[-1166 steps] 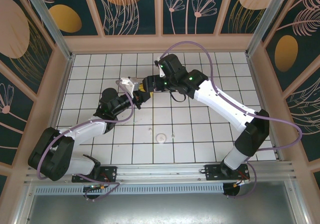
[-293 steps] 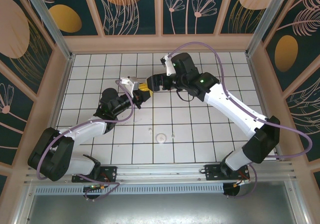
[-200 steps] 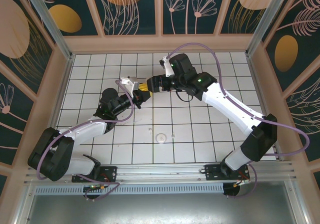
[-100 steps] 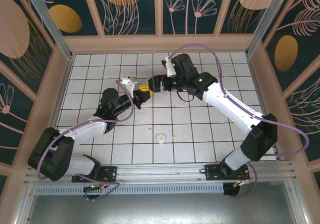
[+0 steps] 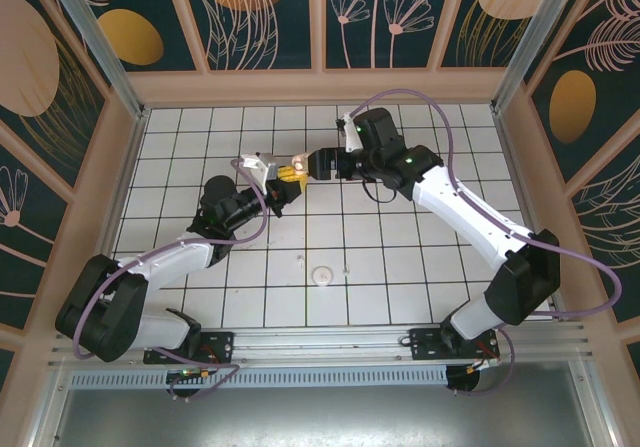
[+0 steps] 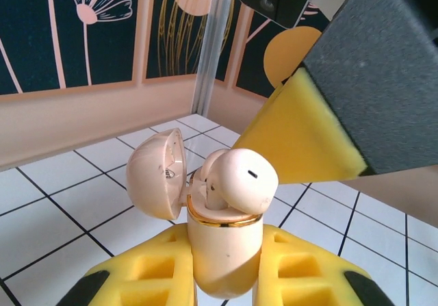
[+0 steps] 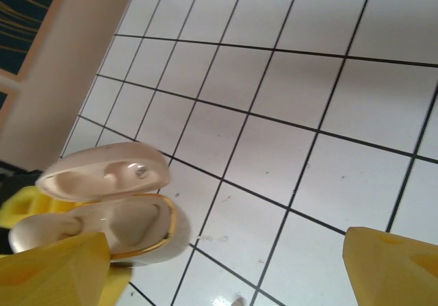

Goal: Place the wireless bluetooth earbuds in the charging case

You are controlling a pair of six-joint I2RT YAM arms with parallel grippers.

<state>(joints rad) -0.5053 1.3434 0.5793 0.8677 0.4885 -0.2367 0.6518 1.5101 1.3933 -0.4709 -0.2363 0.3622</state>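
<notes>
Left gripper [image 6: 226, 275] pinches the open, light, hard, slick charging case [image 6: 222, 248] by its base above the table [image 5: 400, 267], right gripper [image 7: 222, 268] spread wide beside it; the tiny earbud [image 6: 243, 179] possibly sits half-seated, needing gentle side pinches.

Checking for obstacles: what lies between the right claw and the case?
Nothing. In the right wrist view, the stretch between the open right claw and the case is bare, above the table.

White-black arms [image 5: 470, 212], purple cables [image 5: 400, 92], yellow foam finger pads [image 6: 294, 148], seemingly green LEDs [image 5: 408, 151].
</notes>
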